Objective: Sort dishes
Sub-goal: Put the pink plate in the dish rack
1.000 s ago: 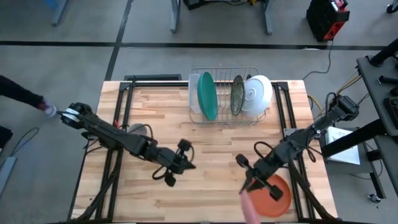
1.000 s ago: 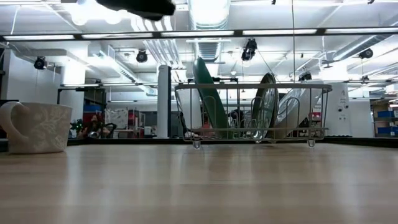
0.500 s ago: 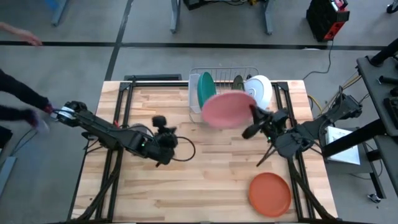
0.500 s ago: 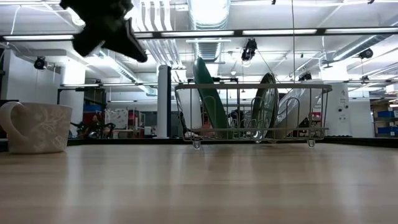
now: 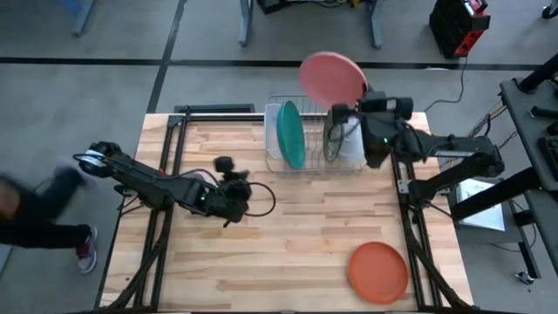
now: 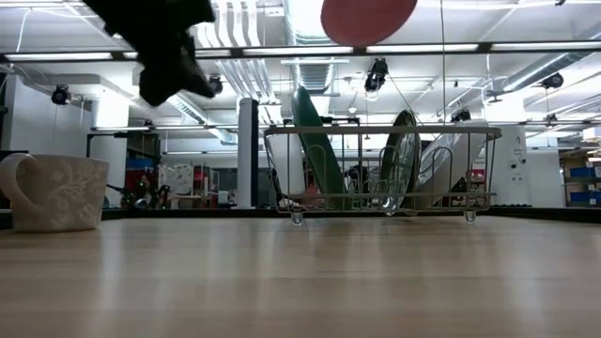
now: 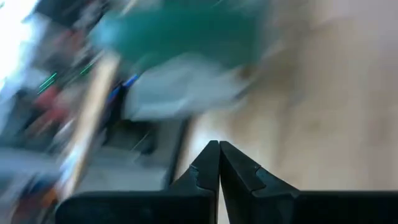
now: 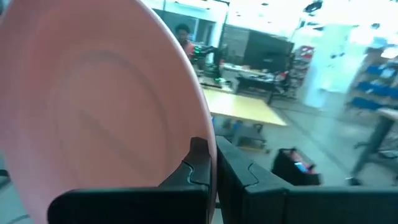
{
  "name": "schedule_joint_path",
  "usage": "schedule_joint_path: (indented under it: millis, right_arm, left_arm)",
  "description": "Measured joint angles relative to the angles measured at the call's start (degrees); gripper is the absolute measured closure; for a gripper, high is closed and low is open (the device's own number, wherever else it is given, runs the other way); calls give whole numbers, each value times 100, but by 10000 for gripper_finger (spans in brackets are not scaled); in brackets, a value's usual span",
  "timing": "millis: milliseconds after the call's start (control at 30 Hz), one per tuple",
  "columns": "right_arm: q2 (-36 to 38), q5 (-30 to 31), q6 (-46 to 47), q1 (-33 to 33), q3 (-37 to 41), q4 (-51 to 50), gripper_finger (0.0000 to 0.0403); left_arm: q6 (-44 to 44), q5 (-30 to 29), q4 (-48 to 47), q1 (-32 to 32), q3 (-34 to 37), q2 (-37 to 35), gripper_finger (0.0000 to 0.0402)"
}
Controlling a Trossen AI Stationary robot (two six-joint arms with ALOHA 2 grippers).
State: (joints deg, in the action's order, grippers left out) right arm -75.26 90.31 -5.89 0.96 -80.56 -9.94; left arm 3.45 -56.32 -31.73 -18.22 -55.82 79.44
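Observation:
My right gripper (image 5: 353, 105) is shut on the pink plate (image 5: 332, 78), which it holds high over the far side of the wire rack (image 5: 314, 161). The low view shows this pink plate (image 6: 368, 17) above the rack (image 6: 380, 169). In the rack stand the teal plate (image 5: 290, 133) and the dark green plate (image 5: 332, 135) on edge; the white bowl (image 5: 351, 146) is partly hidden by my right arm. The orange-red plate (image 5: 378, 272) lies flat at the table's near right. My left gripper (image 7: 219, 149) is shut and touches nothing, raised over the table's middle left (image 5: 225, 167). My right gripper pinches the pink plate's rim (image 8: 202, 124) between its two fingers (image 8: 198, 163), one finger on each face. The plate is lifted clear, well above the rack, and stands out beyond the fingers toward the table's far edge.
A pale mug (image 6: 54, 192) stands at the table's left in the low view. A person (image 5: 35, 209) moves beside the table's left edge. Bare wood (image 5: 296, 253) lies between the rack and the near edge.
My right gripper has swung the pink plate from beside the orange-red plate at the near edge, up and toward the far edge, to high above the rack. My left gripper has pulled back from the table's near middle toward the far left.

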Motion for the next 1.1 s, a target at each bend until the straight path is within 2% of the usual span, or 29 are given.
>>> schedule_joint_path:
  millis: [67, 133, 267, 367, 433, 500, 567, 667, 767, 833, 900, 1000, 1100]
  right_arm:
    - [-119, -36, -329, -239, -192, -25, 403]
    - [-238, -34, -549, -377, -360, -6, 403]
    - [-450, -22, -549, -375, -385, -45, 403]
    - [-563, -55, -500, -181, -229, -411, 403]
    - [-544, -73, -121, 90, -192, -690, 403]
    - [-422, -291, 514, 551, -192, -929, 403]
    - [-296, -566, 1206, 1045, -196, -1188, 403]
    - [-77, -799, 2638, 1650, -199, -2462, 403]
    - [76, -2077, 5129, 1950, -130, -4172, 403]
    - [-24, -2267, 6369, 2152, 176, -4842, 403]
    - [-181, -2281, 7129, 2322, 596, -4964, 403]
    - [-353, -2183, 8044, 2545, 1137, -4714, 403]
    - [-611, -1517, 8576, 2731, 1470, -4192, 403]
  left_arm:
    - [727, 940, 364, -4, -208, -1, 402]
    - [1042, 1671, 791, -7, -396, -2, 401]
    - [1903, 1748, 1399, 78, -797, -7, 402]
    - [2471, 1741, 1375, 272, -1294, -75, 402]
    - [2728, 1918, 1237, 480, -1705, -202, 402]
    - [2999, 2510, 917, 799, -2084, -358, 402]
    - [3107, 3400, 586, 1171, -2395, -527, 402]
    - [3117, 5302, 260, 1804, -2769, -872, 402]
    - [2993, 7450, 276, 2527, -2882, -1215, 401]
    - [2860, 8465, 374, 2927, -2792, -1328, 401]
    - [2807, 8848, 510, 3201, -2565, -1379, 401]
    - [2723, 8724, 706, 3428, -2120, -1327, 401]
    - [2646, 8726, 912, 3491, -1714, -1278, 401]
